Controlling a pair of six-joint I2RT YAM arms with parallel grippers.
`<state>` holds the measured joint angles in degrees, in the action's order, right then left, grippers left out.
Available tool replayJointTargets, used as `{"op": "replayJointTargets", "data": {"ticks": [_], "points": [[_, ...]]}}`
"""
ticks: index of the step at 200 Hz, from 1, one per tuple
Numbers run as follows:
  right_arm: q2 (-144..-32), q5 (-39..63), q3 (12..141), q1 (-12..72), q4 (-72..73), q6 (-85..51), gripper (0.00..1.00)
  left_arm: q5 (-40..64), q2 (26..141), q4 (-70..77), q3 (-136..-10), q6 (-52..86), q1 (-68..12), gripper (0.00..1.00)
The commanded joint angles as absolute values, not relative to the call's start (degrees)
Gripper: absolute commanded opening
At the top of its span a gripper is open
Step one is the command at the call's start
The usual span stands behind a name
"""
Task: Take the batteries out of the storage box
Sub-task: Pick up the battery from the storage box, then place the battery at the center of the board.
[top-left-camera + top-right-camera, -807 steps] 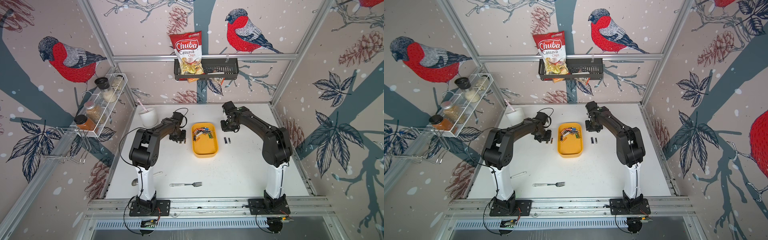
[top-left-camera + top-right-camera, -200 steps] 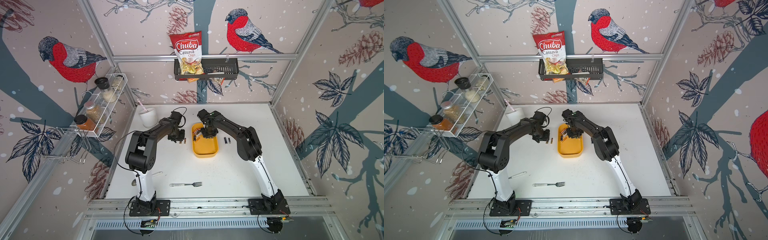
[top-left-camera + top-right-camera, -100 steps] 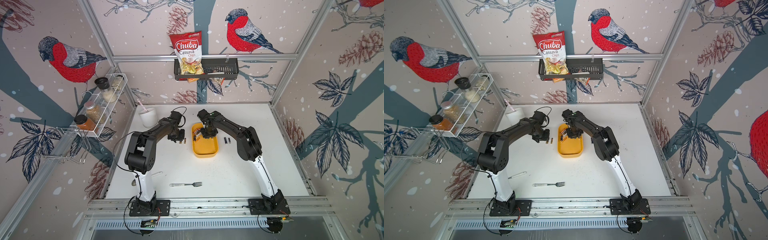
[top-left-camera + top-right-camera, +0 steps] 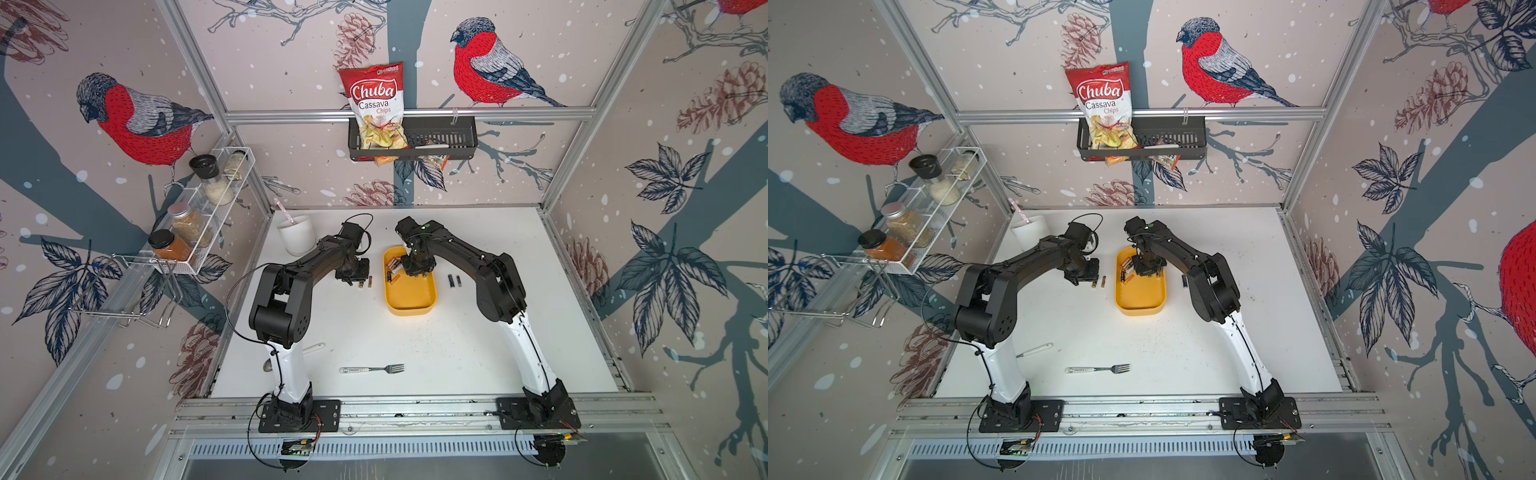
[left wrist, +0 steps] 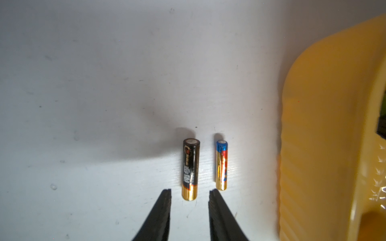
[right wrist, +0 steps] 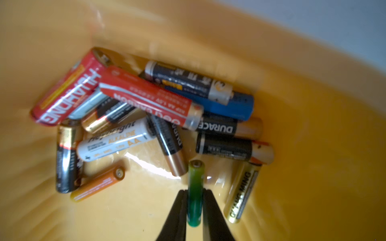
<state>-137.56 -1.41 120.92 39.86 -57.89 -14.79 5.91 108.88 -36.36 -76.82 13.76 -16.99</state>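
Right end effector [image 6: 194, 190] clamped on green battery [image 6: 195, 177], low inside storage box [image 6: 313, 146]; battery pile [image 6: 156, 116] just ahead of its tips. Left end effector [image 5: 190, 190] apart, empty, tips flanking 1 of 2 batteries [image 5: 190, 167] on worktop [image 5: 83, 83]. Step: extraction. Next: lift clear of box wall, no slip.
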Motion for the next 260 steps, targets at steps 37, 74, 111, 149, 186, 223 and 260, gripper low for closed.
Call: {"op": "replayJointTargets", "data": {"ticks": [37,74,111,149,186,223,260], "points": [[-133.32,1.17,118.49,39.11,-57.26,-15.08,0.19,5.79,108.37,-36.44,-76.75,14.40,-16.93,0.36],[-130.23,5.15,117.97,37.60,-56.90,-15.25,0.19,6.15,108.19,-36.19,-76.96,14.55,-16.90,0.36],[-126.81,8.35,116.34,35.63,-56.30,-15.40,0.19,6.59,108.27,-36.10,-77.18,14.68,-16.94,0.35],[-123.15,8.78,113.92,33.68,-56.48,-15.38,0.19,6.59,108.38,-36.16,-77.57,14.77,-16.89,0.35],[-119.32,7.43,110.42,31.49,-55.87,-15.86,0.19,6.59,108.39,-36.30,-77.78,14.77,-16.95,0.35],[-115.17,5.86,104.79,28.80,-54.95,-15.78,0.19,6.02,108.54,-36.67,-77.94,14.83,-16.88,0.35],[-110.79,4.26,96.77,25.27,-52.82,-14.79,0.20,6.50,108.46,-36.73,-78.17,15.01,-16.95,0.35]]}}
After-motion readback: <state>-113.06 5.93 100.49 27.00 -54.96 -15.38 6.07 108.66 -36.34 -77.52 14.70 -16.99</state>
